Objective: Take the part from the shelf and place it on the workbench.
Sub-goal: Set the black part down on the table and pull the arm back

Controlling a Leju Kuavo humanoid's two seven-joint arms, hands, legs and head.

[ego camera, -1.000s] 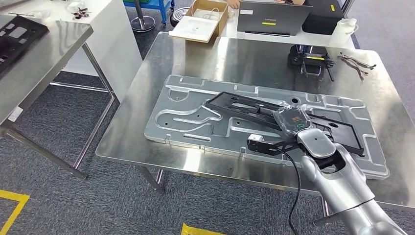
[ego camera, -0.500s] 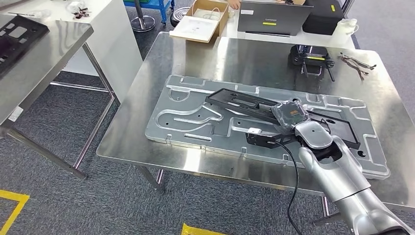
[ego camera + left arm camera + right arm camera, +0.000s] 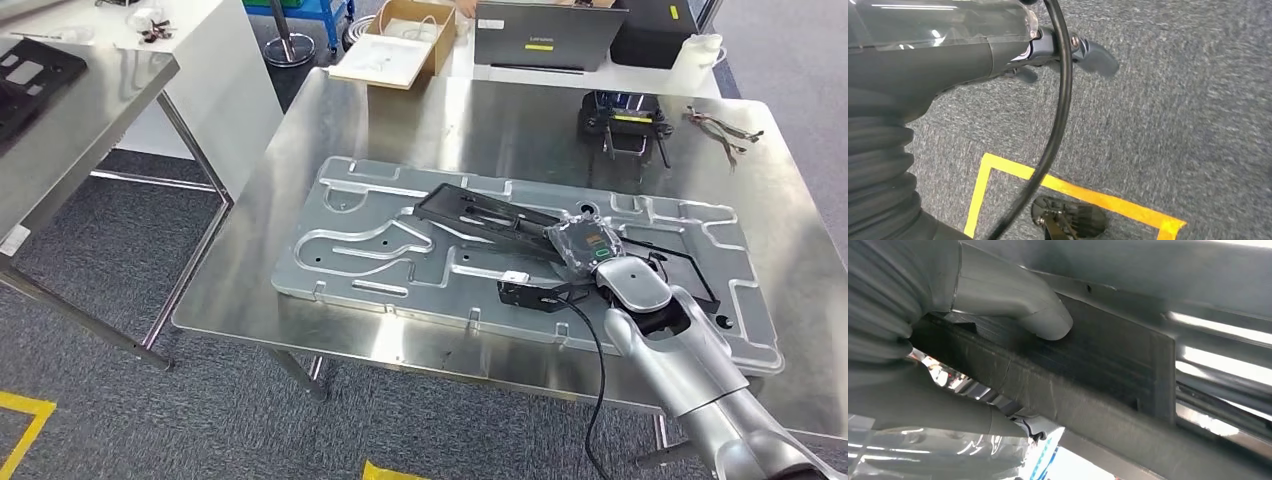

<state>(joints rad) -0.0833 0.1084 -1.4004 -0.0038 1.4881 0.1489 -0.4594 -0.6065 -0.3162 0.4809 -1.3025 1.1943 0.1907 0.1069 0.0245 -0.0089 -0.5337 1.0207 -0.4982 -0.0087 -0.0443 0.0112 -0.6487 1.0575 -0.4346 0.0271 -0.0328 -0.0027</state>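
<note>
The part is a long black plastic frame (image 3: pixel 478 212) lying slantwise over a large embossed silver panel (image 3: pixel 365 250) on the steel workbench (image 3: pixel 420 120). My right hand (image 3: pixel 585 245) grips the frame near its middle. Whether the frame touches the panel I cannot tell. In the right wrist view my thumb (image 3: pixel 1020 302) presses on the frame's ribbed black face (image 3: pixel 1108 357). My left hand (image 3: pixel 1068 52) hangs over grey carpet and holds nothing, its dark fingers apart.
On the far side of the workbench sit a black device (image 3: pixel 620 125) and loose cables (image 3: pixel 722 125). Beyond are a laptop (image 3: pixel 540 35), a cardboard box (image 3: pixel 400 45) and a white jug (image 3: pixel 695 50). A steel table (image 3: pixel 90 120) stands at left. Yellow floor tape (image 3: pixel 20 425) runs below.
The whole picture has shifted down and left as the camera moved. My right hand keeps its grip on the black frame over the silver panel, with little movement relative to it.
</note>
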